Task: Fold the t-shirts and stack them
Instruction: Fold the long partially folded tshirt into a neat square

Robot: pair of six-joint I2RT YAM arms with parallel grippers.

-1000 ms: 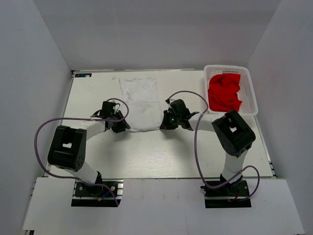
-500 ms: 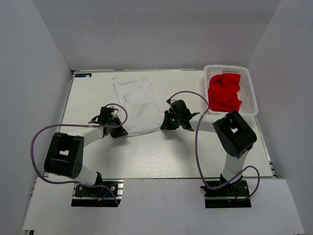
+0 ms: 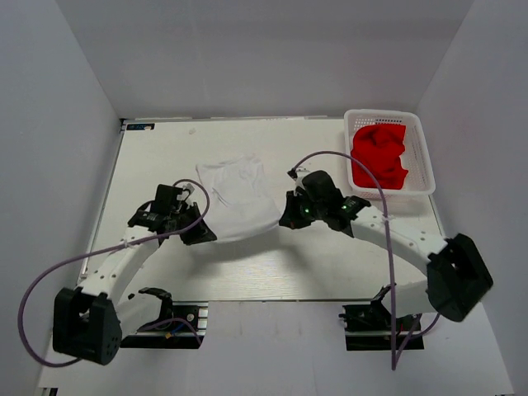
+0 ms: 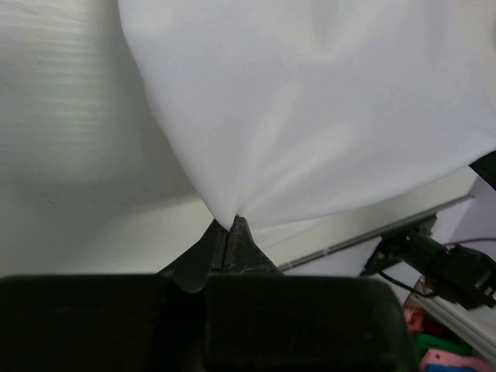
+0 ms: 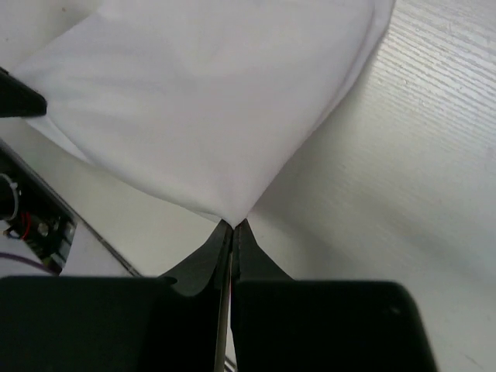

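White t-shirt (image 3: 239, 202) is hanging unfolded; your left fingers (image 4: 217, 242) and right fingers (image 5: 222, 249) are pinching its edge. Red t-shirt (image 3: 379, 157) is waiting untouched.

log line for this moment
left tool: shut on large white cloth t-shirt | right tool: shut on same shirt | bright red cloth t-shirt: in white plastic lattice basket

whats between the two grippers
The white shirt, stretched from the left gripper to the right gripper, each shut on its near edge. The top view shows it best.
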